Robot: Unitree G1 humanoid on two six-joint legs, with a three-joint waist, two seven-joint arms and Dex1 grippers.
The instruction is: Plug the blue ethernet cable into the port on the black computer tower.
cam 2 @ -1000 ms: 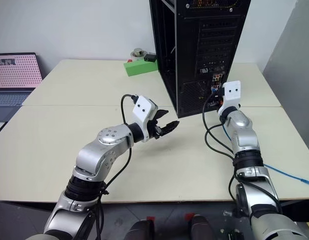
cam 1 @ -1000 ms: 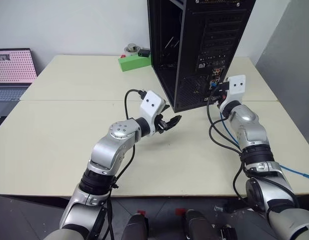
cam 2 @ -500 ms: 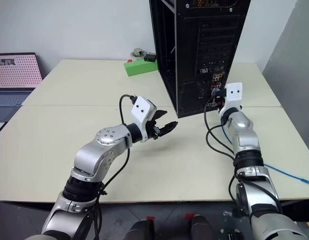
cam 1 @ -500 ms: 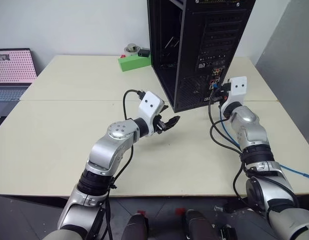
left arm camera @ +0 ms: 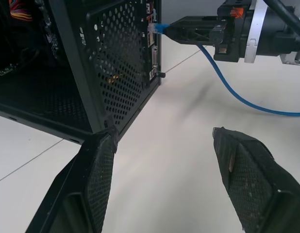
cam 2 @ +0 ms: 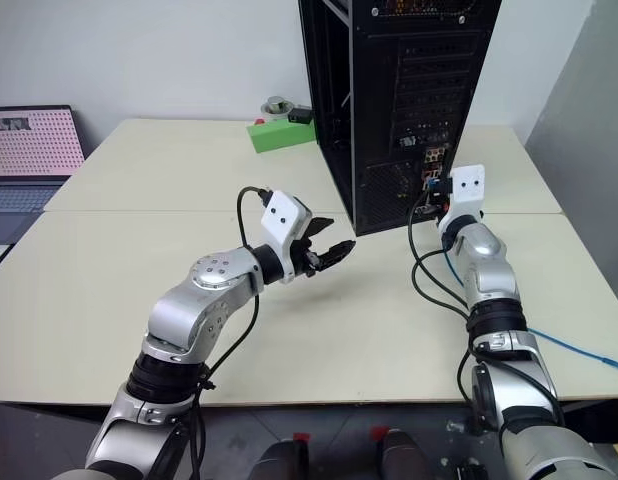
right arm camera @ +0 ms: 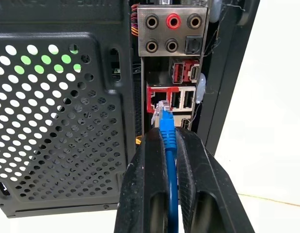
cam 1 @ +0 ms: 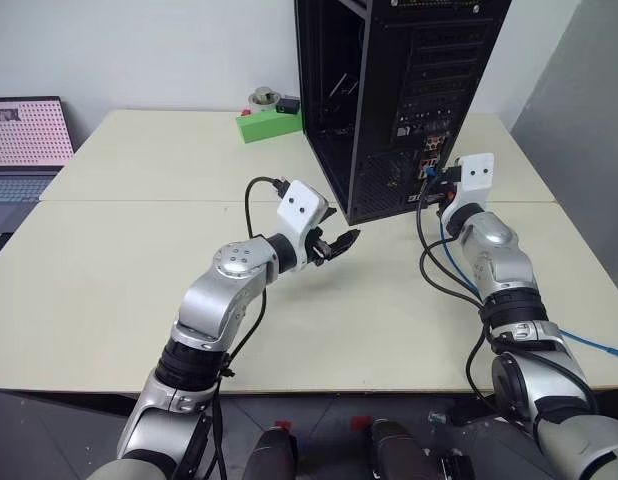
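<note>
The black computer tower (cam 1: 389,100) stands at the back of the table with its perforated rear facing me. My right gripper (right arm camera: 163,141) is shut on the blue ethernet cable (right arm camera: 168,136) just behind its clear plug. The plug's tip sits at the mouth of the red-framed port (right arm camera: 157,99), and I cannot tell whether it is seated. From there the cable trails back across the table (cam 1: 589,345) to the right edge. My left gripper (cam 1: 339,243) hovers open and empty left of the tower's rear corner, pointing at it. The left wrist view shows the right gripper (left arm camera: 189,28) against the tower's rear panel.
A green block (cam 1: 269,124) with small items on it lies behind the tower's left side. A laptop (cam 1: 27,140) sits at the far left. Black robot wires (cam 1: 429,265) loop over the table beside my right forearm. The table's right edge is close to that arm.
</note>
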